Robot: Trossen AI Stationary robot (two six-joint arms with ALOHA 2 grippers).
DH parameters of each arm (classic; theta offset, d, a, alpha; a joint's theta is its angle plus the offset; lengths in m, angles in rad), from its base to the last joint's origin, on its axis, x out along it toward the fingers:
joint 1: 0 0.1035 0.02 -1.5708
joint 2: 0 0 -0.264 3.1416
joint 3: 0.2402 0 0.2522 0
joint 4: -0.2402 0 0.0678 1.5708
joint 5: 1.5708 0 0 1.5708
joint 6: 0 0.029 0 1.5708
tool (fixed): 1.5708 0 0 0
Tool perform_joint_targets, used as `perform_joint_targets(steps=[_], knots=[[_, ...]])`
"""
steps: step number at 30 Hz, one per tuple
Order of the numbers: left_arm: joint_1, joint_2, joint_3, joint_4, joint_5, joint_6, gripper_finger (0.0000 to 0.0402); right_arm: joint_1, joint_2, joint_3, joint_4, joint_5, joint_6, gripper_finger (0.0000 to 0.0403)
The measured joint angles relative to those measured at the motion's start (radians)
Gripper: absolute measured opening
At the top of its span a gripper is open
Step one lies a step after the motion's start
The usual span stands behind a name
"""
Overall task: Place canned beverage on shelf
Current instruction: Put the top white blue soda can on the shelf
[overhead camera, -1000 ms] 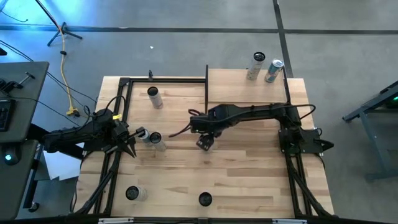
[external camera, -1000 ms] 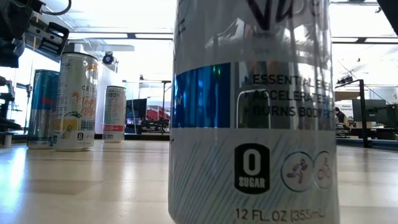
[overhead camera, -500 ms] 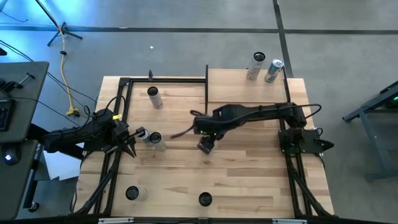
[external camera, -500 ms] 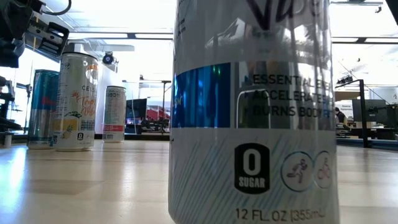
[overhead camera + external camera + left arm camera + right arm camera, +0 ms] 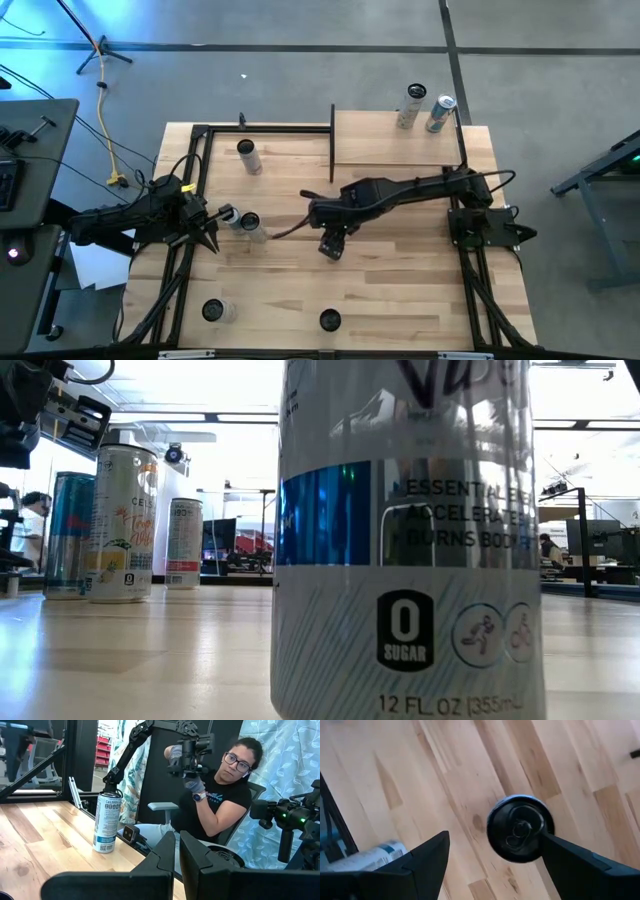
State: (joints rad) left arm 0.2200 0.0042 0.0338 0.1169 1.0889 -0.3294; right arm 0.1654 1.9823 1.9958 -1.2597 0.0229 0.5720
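Wooden surface [image 5: 400, 290] with cans, the shelf and two dark arms seen from above.

Light-wood planks make up the shelf [image 5: 385, 145] at the far right corner of the surface, where two cans [image 5: 425, 108] are stood upright side by side along its far edge. The right end effector [image 5: 331, 246] is held over the middle of the surface, its fingers [image 5: 427, 857] spread apart above a black-topped can [image 5: 520, 827] that is seen standing upright on the surface between them, not gripped. The left end effector [image 5: 212, 240] is kept at the left side, fingers pressed together, just beside a can [image 5: 250, 224] standing there. Three further cans are stood elsewhere on the surface: one [image 5: 247, 155] near the far left, two along the near edge.
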Motion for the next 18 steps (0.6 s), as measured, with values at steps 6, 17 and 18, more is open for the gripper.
perform_joint_targets(steps=[6,17,18], knots=[[0.0,0.0,0.0,0.0,0.0,0.0,0.0003,-0.002,0.001,-0.026,0.003,0.0,-0.058,0.0293],[0.0,0.0,0.0,0.0,0.0,0.0,0.0003,-0.021,0.002,-0.03,0.004,0.012,-0.143,0.0293],[0.0,0.0,0.0,0.0,0.0,0.0,0.0003,-0.021,0.002,-0.03,0.007,0.022,-0.156,0.0293]])
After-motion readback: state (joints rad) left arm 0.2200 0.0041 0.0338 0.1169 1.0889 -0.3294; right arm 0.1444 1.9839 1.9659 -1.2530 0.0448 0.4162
